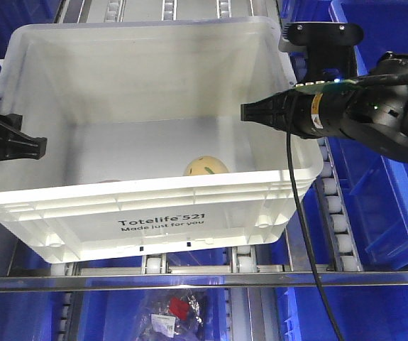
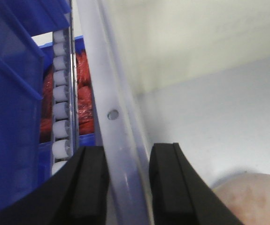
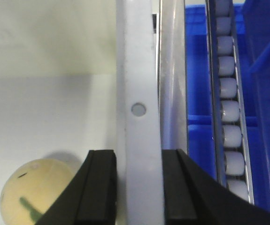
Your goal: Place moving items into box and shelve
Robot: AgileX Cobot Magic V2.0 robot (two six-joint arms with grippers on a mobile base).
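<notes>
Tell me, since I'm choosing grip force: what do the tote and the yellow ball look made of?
The white tote looks like semi-translucent moulded plastic: ribbed rim, light glowing through its walls. The yellow ball looks smooth, matte, possibly plastic or foam; unclear.

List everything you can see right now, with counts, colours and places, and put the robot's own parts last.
box: one, white, black print, on the shelve.
moving items: two seen in the box; pale yellow ball with green stripe near the front wall; a pinkish one at the left side.
shelve: metal rails, white rollers, steel front bar.
blue bins: several, on both sides and below.
clear bag: one, red and dark contents, lower level.
left hand: black, fingers astride the box's left rim.
right hand: black, fingers astride the right rim.
</notes>
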